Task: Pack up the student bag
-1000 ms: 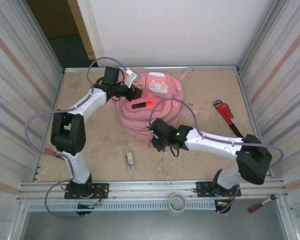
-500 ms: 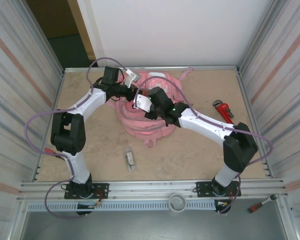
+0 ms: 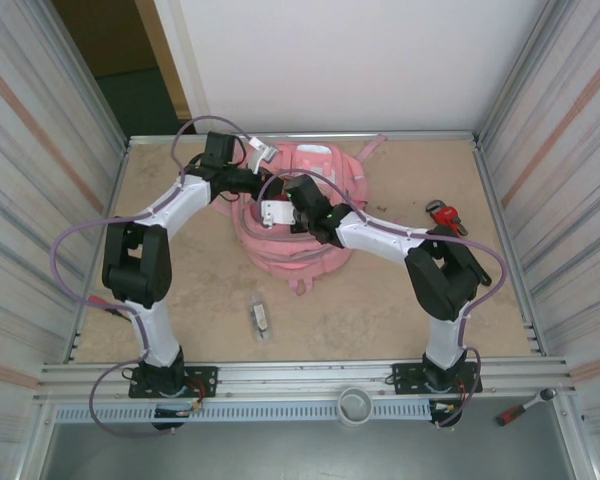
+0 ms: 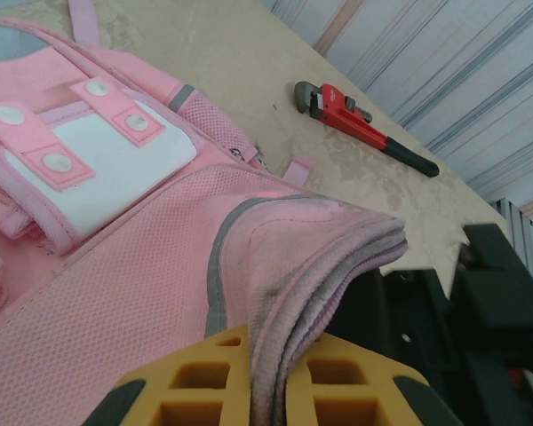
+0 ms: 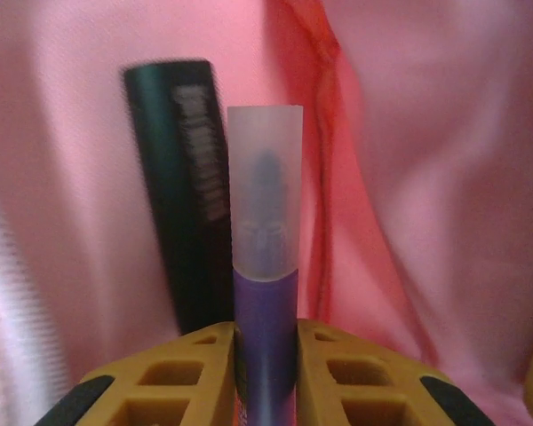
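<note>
Left jaws are clamped on a grey-edged fold of the student bag (image 4: 115,284), with pink mesh fabric bunched between them. My right jaws are pinched on a purple marker (image 5: 265,293) with a frosted cap, set against pink lining beside a dark lettered tube (image 5: 188,186). The bag is a large pink backpack with a white front patch (image 4: 115,164) and snap straps. It lies at the far middle of the worktop (image 3: 180,290), left of a red pipe wrench (image 4: 364,127).
</note>
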